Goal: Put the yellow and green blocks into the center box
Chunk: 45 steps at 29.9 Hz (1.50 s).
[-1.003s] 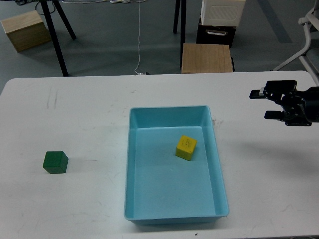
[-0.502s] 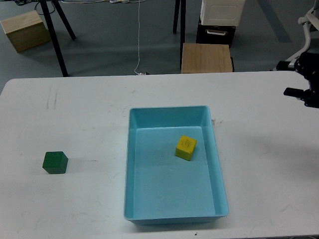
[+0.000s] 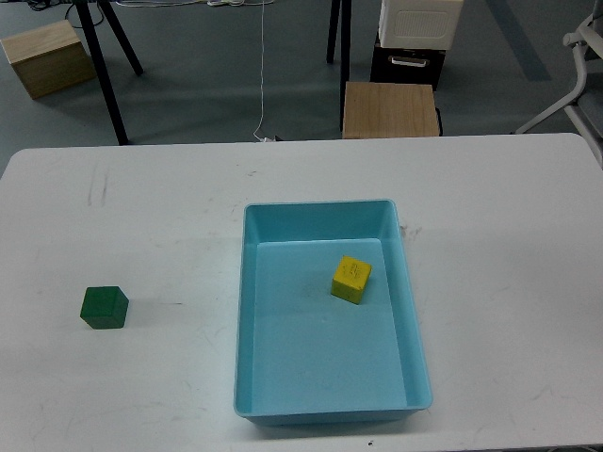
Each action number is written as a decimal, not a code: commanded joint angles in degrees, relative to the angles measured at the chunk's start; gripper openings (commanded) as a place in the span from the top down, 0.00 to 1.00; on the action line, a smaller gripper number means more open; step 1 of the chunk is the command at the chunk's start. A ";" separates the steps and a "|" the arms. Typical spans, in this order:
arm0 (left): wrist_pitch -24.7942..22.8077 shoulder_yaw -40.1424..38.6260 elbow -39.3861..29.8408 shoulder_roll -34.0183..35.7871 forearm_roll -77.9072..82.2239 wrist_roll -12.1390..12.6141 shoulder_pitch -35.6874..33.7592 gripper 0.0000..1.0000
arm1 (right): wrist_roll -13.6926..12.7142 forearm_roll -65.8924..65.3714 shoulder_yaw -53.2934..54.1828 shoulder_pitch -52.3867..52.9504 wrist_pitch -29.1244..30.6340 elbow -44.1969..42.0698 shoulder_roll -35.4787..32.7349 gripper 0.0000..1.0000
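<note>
A white table (image 3: 490, 282) fills most of the head view, seen from above. At its centre sits a light blue box (image 3: 247, 311) — a shallow rectangular bin, long side running away from the viewer. A yellow block (image 3: 351, 280) lies inside the box, on its floor, toward the far right part, turned slightly askew and near the right wall without clearly touching it. A green block (image 3: 104, 307) rests on the table well to the left of the box, apart from it, near the left edge of the view.

Neither arm nor gripper appears in the view, so the state of the fingers cannot be told.

Beyond the far table edge lies a grey floor with a wooden stool (image 3: 391, 109), a wooden crate (image 3: 48, 56) at upper left, black table legs (image 3: 105, 66) and a thin white cable (image 3: 262, 66).
</note>
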 commanded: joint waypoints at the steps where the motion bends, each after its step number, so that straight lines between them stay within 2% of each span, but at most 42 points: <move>1: 0.00 0.02 -0.09 -0.13 1.93 0.03 0.07 0.00 | -0.03 0.16 0.38 0.52 -0.04 -0.20 -0.25 0.02; 10: 0.00 -0.15 -2.01 0.39 10.71 0.03 -1.59 0.00 | -0.03 0.07 0.56 0.69 0.13 0.24 0.37 0.02; 15: 0.00 -0.33 -4.39 4.96 18.17 0.12 -2.30 0.00 | -0.12 -0.02 0.56 0.69 0.31 0.15 0.28 0.02; 19: 0.00 -0.68 -4.57 6.10 21.97 0.03 -7.30 0.00 | -0.12 -0.02 0.39 0.61 0.22 0.24 0.45 0.02; 28: 0.00 -0.51 -6.75 5.76 23.29 0.38 -12.14 0.00 | -0.12 -0.37 0.39 0.52 0.48 0.33 0.45 0.02; 34: 0.00 -0.42 -9.58 6.19 35.31 0.38 -16.01 0.00 | -0.12 -0.55 0.39 0.69 0.57 0.42 0.45 0.02; 38: 0.00 -1.29 -16.33 8.38 49.98 0.30 -15.83 0.00 | -0.12 -0.63 0.39 0.61 0.66 0.42 0.45 0.02; 45: 0.00 -1.64 -28.73 9.89 57.28 0.39 -14.08 0.00 | -0.12 -0.98 0.39 0.61 0.75 0.59 0.89 0.02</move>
